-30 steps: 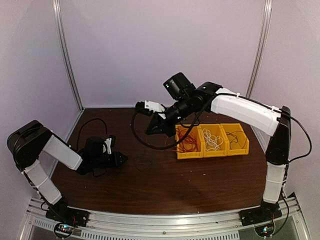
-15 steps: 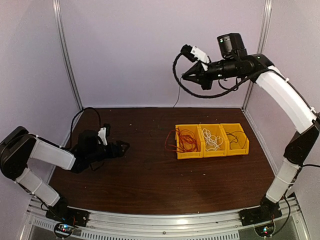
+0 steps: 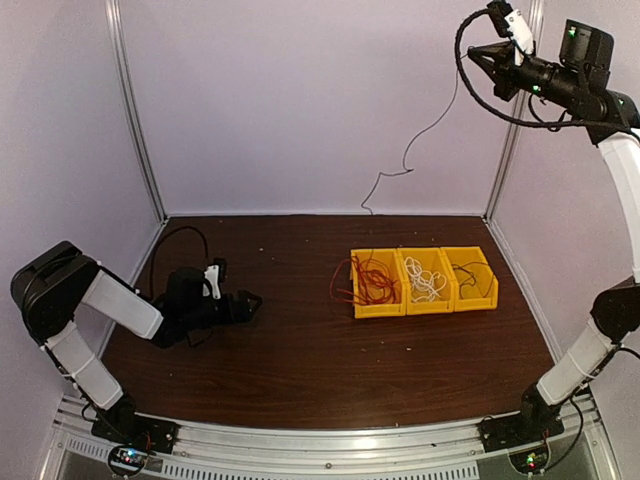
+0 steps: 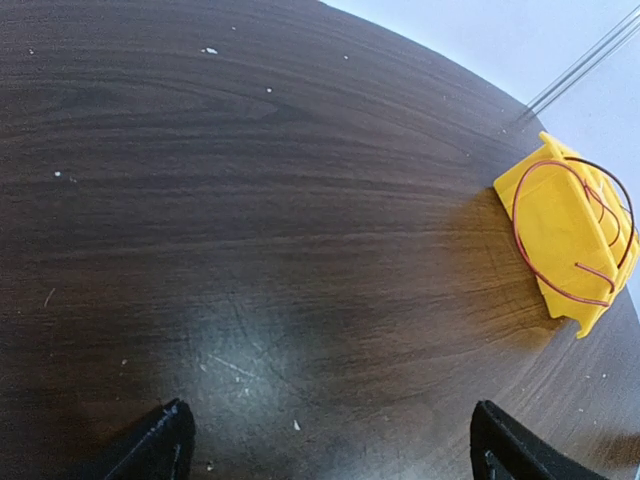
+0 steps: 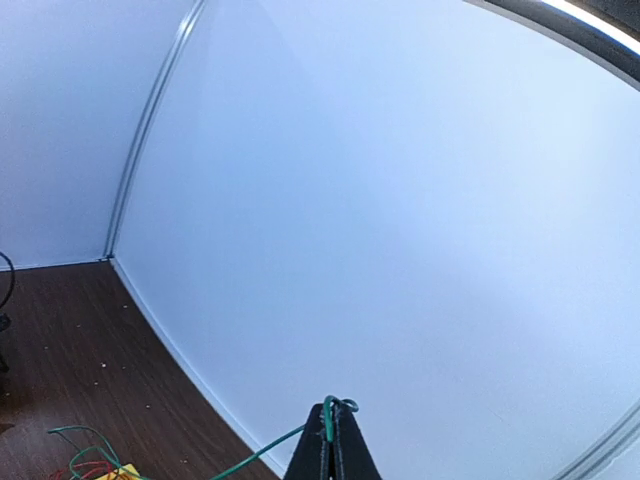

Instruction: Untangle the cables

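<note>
Wire, thin and dark (image 3: 406, 167), hangs down from the right hand (image 3: 473, 50), which is squeezed shut on it high up. The wire's loose end dangles far below that hand. The left hand (image 3: 250, 299) rests low on the table (image 3: 300, 360), fingers apart, holding nothing. Ahead of it, yellow bins (image 3: 425, 308) hold a red wire (image 3: 375, 283), a white wire (image 3: 425, 278) and a black wire (image 3: 470, 280).

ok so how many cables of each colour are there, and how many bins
red cable: 1
white cable: 1
black cable: 1
green cable, pinched in the right gripper: 1
yellow bins: 3
total: 7
</note>
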Controlling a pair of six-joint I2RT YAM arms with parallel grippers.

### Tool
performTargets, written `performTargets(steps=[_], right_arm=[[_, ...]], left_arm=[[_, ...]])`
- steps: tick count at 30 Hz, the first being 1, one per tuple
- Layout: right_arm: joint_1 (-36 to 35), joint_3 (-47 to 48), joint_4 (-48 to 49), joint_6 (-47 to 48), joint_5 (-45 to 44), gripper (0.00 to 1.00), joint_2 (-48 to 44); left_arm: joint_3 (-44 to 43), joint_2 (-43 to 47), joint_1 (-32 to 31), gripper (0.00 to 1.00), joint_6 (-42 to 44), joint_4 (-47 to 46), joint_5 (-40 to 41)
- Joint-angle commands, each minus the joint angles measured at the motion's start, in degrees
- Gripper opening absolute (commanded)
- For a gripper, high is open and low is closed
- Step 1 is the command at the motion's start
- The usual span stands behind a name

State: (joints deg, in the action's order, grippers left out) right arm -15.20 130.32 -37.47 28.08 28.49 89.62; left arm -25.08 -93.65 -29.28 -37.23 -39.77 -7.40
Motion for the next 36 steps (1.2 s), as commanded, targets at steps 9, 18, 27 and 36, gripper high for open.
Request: performTargets(steps=[9, 18, 27, 36], right_arm=[[11.8, 1.6, 9.7, -6.5, 0.0, 0.0, 0.1], [20.2, -16.2, 14.7, -5.3, 1.0, 0.0, -4.9], [22.8, -25.4, 17.2, -5.8, 3.3, 0.0, -7.3], [23.2, -16.9, 16.4, -7.7, 4.8, 0.0, -4.8]], left_arm=[[-4.4, 0.4, 0.4, 0.98, 0.1, -2.2, -1.3], [-4.2, 0.6, 0.4, 0.98, 0.5, -1.7, -1.1], [-4.9, -0.3, 0.4, 0.98, 0.5, -1.4, -1.2], [-5.0, -0.3, 0.4, 0.98, 0.2, -1.4, -1.2]])
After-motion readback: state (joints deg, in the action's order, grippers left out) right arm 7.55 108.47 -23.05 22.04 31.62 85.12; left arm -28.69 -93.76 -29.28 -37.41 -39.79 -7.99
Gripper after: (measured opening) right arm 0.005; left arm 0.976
